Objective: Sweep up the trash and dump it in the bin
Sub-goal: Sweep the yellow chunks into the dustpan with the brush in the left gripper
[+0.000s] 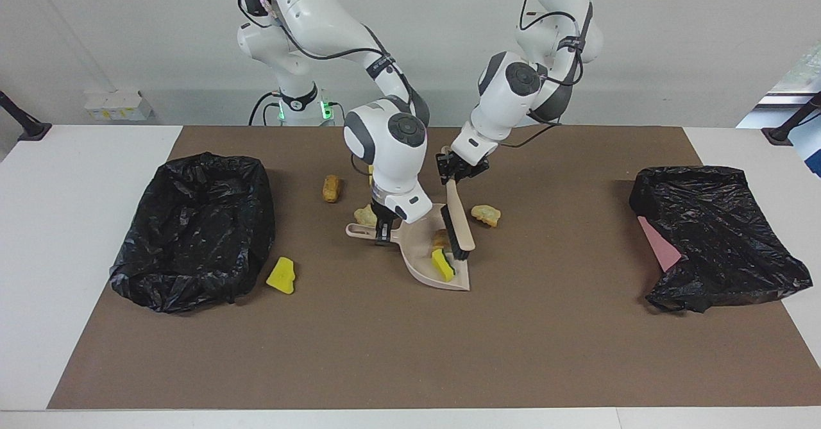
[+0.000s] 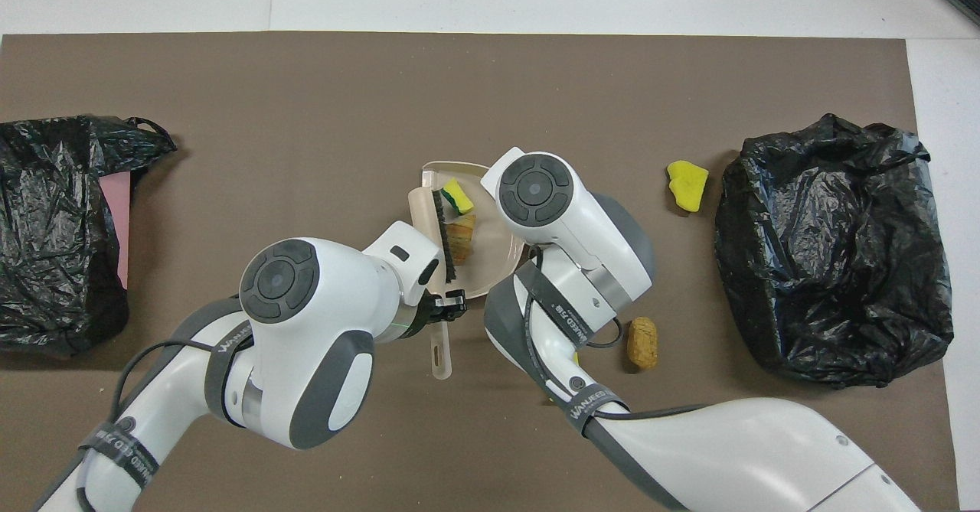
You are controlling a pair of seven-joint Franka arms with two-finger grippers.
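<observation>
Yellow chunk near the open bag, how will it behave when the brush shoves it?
The yellow chunk looks spongy, so probably light and soft. Its flat-sided wedge shape suggests it slides or tumbles rather than rolls. It may bounce off the brush bristles instead of tracking straight.

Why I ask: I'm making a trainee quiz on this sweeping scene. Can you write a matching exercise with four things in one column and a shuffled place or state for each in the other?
Things:
1. brush
2. dustpan
3. orange-brown lump
4. pink sheet

Places or states:
A. in the folds of the black bag at the left arm's end
B. gripped at its handle by the right gripper
C. lying untouched on the brown mat
D. gripped by the left gripper

Pairs: 1-D, 2-B, 3-C, 4-A
</observation>
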